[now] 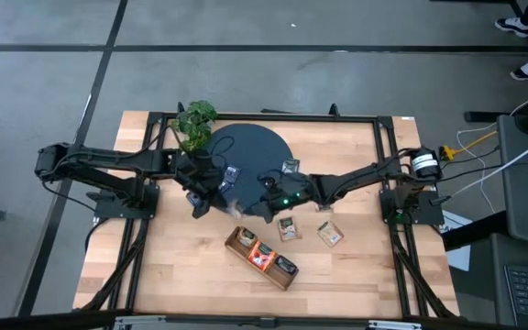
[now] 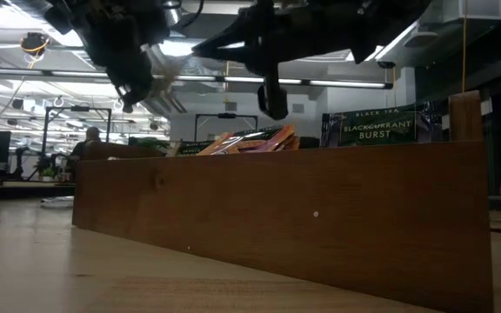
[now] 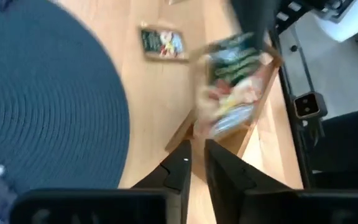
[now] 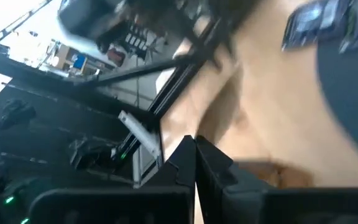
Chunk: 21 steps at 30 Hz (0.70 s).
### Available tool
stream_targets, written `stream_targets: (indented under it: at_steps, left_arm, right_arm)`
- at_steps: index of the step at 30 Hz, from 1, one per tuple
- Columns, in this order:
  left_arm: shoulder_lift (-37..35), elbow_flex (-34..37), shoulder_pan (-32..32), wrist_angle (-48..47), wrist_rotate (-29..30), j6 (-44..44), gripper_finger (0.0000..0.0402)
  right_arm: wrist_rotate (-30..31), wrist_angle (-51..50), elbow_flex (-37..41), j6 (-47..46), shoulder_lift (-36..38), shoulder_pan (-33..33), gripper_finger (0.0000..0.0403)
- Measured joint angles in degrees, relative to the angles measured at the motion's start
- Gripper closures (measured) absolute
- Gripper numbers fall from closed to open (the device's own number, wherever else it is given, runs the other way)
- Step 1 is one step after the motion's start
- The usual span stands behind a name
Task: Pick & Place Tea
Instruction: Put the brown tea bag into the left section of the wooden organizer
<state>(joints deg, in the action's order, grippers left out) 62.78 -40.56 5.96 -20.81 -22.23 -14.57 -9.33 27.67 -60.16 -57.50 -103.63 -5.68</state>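
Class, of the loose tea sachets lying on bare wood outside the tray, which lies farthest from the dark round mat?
The beige-green tea sachet, lying rightmost on the wooden table, beyond its neighbour.

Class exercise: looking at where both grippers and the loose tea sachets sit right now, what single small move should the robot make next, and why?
Probably send the right gripper, which looks shut on a tea sachet, a short way toward the wooden tray, to put the sachet in. Sachets already fill the wooden tray, yet this one and others are outside it. The left gripper holds nothing.

Mat (image 1: 250, 151) behind tray (image 1: 262, 259), sachets (image 1: 308, 229) between, plant (image 1: 193, 122) left of mat
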Motion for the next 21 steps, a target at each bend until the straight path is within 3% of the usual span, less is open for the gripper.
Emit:
stream_targets:
  at_steps: [6, 16, 21]
  left_arm:
    - [0.0, 0.0, 0.02, -4.83, -3.94, -1.36, 0.032]
    - [0.0, 0.0, 0.02, -7.55, -3.15, -2.21, 0.0315]
    - [0.0, 0.0, 0.02, -7.47, -2.98, -2.73, 0.0313]
  right_arm:
    - [0.59, -5.4, -1.25, -2.32, -0.02, -3.17, 0.0401]
    - [3.75, -33.54, -12.45, 3.81, -0.02, -5.91, 0.0401]
    - [5.21, -34.82, -12.79, 4.2, -0.02, -5.92, 0.0402]
